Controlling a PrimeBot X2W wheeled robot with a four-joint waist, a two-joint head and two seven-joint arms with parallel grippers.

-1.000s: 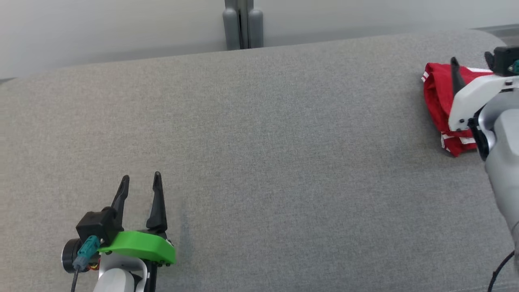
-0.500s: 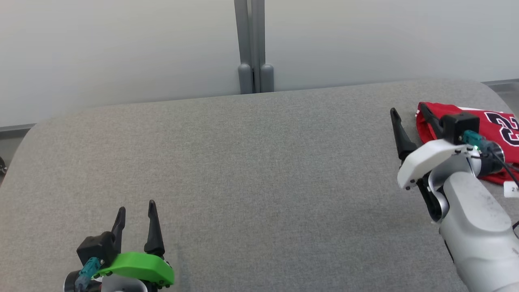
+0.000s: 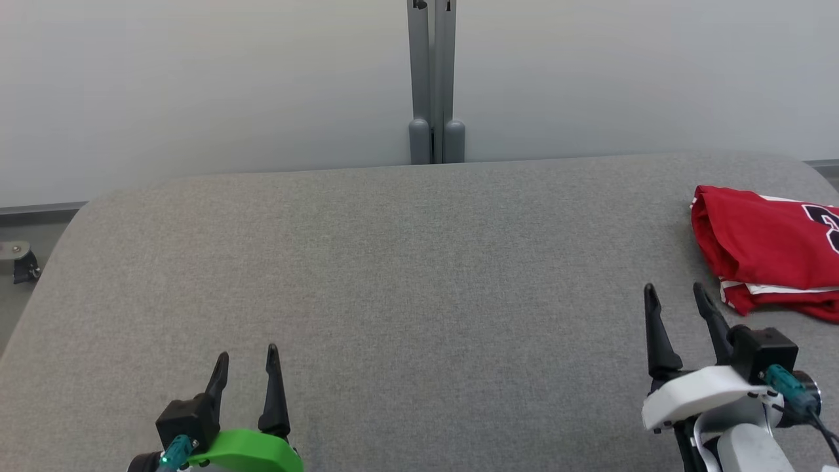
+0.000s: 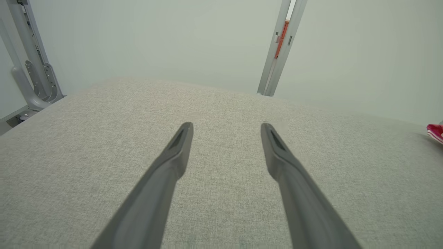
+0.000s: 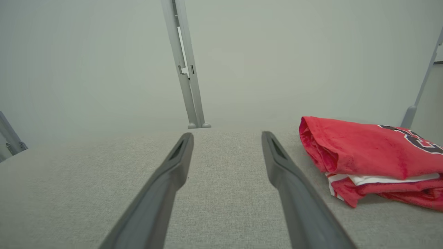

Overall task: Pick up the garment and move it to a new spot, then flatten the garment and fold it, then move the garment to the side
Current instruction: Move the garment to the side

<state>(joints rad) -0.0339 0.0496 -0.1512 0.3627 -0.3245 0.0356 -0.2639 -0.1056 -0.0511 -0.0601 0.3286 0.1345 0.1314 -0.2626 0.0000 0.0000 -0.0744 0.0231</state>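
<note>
A folded red jersey (image 3: 767,246) with white trim and dark numerals lies at the far right of the grey padded table (image 3: 406,275); the right wrist view shows the jersey (image 5: 373,152) just right of the fingers, and a red edge of it (image 4: 435,131) peeks in at the left wrist view's right border. My right gripper (image 3: 675,298) stands open and empty at the lower right, a little left of and nearer than the jersey, apart from it. My left gripper (image 3: 246,360) stands open and empty at the lower left, far from the jersey.
A pale wall with a grey vertical post (image 3: 432,78) runs behind the table's far edge. The table's rounded left corner (image 3: 78,216) drops to the floor, where a small metal bracket (image 3: 19,259) sits. Grey frame parts (image 4: 31,72) stand at the far left.
My right gripper has drawn back from the jersey toward the lower left, leaving it lying folded. The head camera has tilted up, showing more wall. The left gripper has shifted a little.
</note>
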